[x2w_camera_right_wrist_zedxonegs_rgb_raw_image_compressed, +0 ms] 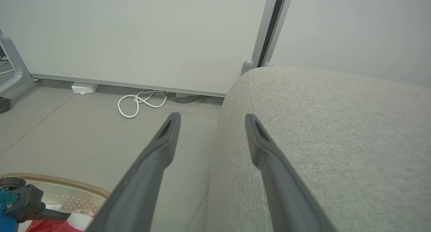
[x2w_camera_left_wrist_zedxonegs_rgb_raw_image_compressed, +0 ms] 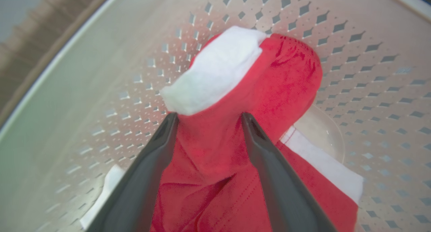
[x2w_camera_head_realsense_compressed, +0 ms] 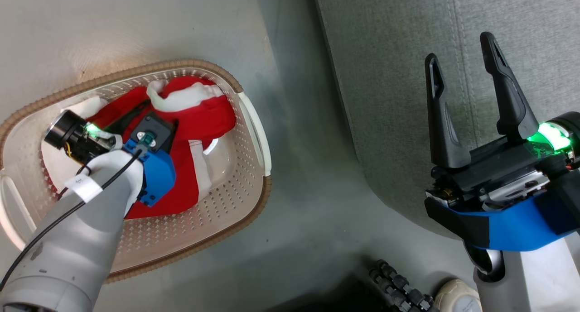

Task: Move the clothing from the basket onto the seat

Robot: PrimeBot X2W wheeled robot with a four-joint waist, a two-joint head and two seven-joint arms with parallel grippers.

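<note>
The cream perforated basket (x2w_camera_head_realsense_compressed: pixel 256 122) with its brown rim stands on the floor at the left. Red clothing (x2w_camera_head_realsense_compressed: pixel 204 117) with white panels lies bunched inside it. My left gripper (x2w_camera_head_realsense_compressed: pixel 136 112) reaches down into the basket, largely hidden under its own wrist. In the left wrist view that gripper (x2w_camera_left_wrist_zedxonegs_rgb_raw_image_compressed: pixel 209 117) is open, its fingers straddling a raised fold of the red clothing (x2w_camera_left_wrist_zedxonegs_rgb_raw_image_compressed: pixel 279 80) against the basket wall (x2w_camera_left_wrist_zedxonegs_rgb_raw_image_compressed: pixel 101 73). My right gripper (x2w_camera_head_realsense_compressed: pixel 460 49) hangs open and holds nothing over the light-grey seat (x2w_camera_head_realsense_compressed: pixel 385 99). From its wrist, the right gripper (x2w_camera_right_wrist_zedxonegs_rgb_raw_image_compressed: pixel 211 117) points along the seat's rounded edge (x2w_camera_right_wrist_zedxonegs_rgb_raw_image_compressed: pixel 336 124).
Grey floor runs between the basket and the seat. A coiled white cable (x2w_camera_right_wrist_zedxonegs_rgb_raw_image_compressed: pixel 138 102) lies by the far wall, and a grey chair leg (x2w_camera_right_wrist_zedxonegs_rgb_raw_image_compressed: pixel 10 60) stands at the left. The basket's rim (x2w_camera_right_wrist_zedxonegs_rgb_raw_image_compressed: pixel 67 185) shows low left. A black ribbed part (x2w_camera_head_realsense_compressed: pixel 398 285) sits near my base.
</note>
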